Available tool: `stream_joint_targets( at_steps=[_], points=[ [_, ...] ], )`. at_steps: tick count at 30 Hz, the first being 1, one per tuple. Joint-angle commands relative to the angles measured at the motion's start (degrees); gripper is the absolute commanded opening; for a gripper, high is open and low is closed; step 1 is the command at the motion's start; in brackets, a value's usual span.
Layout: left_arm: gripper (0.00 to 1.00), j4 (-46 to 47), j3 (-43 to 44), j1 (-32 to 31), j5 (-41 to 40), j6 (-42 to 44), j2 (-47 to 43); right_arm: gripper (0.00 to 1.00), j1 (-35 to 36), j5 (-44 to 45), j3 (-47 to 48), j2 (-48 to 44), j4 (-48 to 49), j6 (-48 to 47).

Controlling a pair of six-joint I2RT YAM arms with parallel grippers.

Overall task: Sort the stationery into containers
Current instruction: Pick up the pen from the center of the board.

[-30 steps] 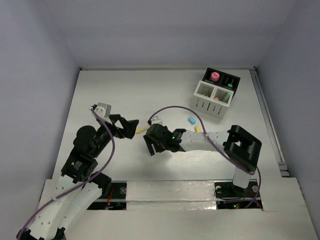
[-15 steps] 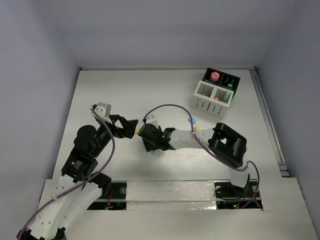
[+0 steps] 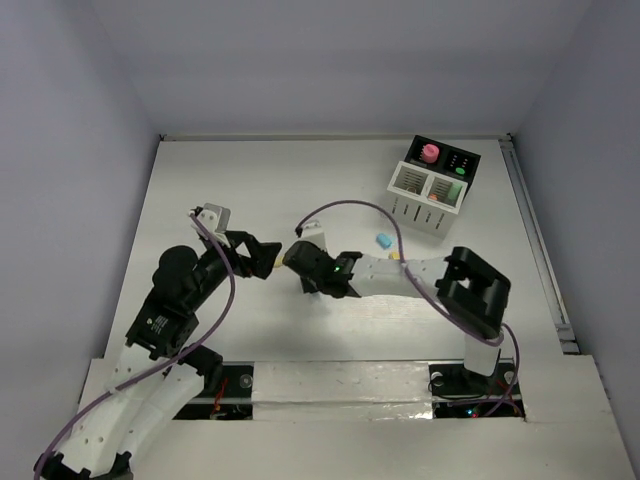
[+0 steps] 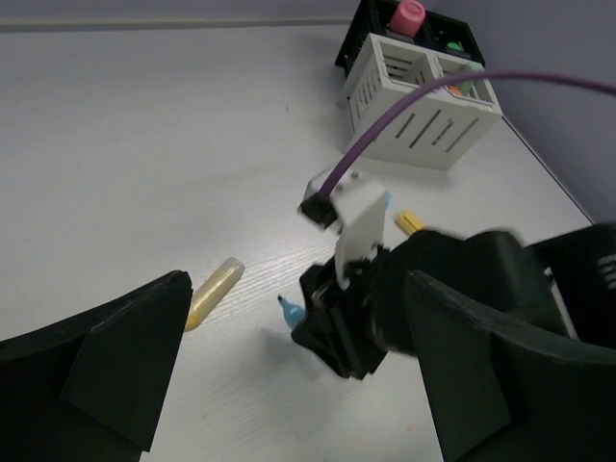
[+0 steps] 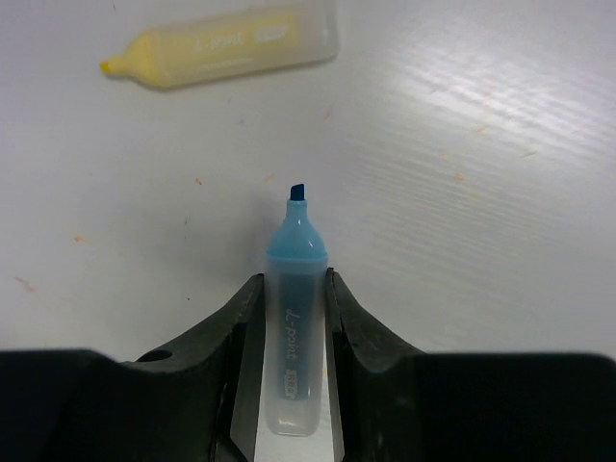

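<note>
While our right fingers pinch the blue pen lengthwise, tip pointing left toward the yellow pen on the table, the containers lie far right of them; our left fingers gape empty.

A white wood-grain table sits enclosed by plain pale lavender walls.

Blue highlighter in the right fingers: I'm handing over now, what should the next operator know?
Right fingers: shut on the blue highlighter, uncapped, mid-table.
Left fingers: open, empty, close by.
Loose on the table: yellow highlighter, small blue piece, small yellow piece.
Done: pink-capped bottle in the black box; some items in the white box.
Left: box the blue highlighter, then the three loose items.
</note>
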Motion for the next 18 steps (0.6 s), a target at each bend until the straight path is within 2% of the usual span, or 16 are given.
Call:
stream_joint_targets(
  at_steps=[1, 5, 11, 18],
  points=[
    [0.89, 3.1, 2.0, 0.2, 6.5, -0.5, 2.4, 0.04, -2.2, 5.0, -0.6, -10.9, 5.2, -0.5],
    [0.74, 3.9, 1.9, 0.2, 10.6, -0.3, 4.9, 0.02, -3.6, 7.9, -1.4, -17.0, 8.9, -1.1],
    [0.58, 5.2, 1.6, 0.2, 15.5, -0.5, 7.4, 0.03, -3.6, 7.5, -0.8, -20.5, 15.0, -1.0],
    [0.57, 6.8, 1.6, 0.2, 17.8, -1.2, 9.7, 0.04, -1.5, 6.7, 0.7, -20.4, 20.5, -1.0]
  ],
)
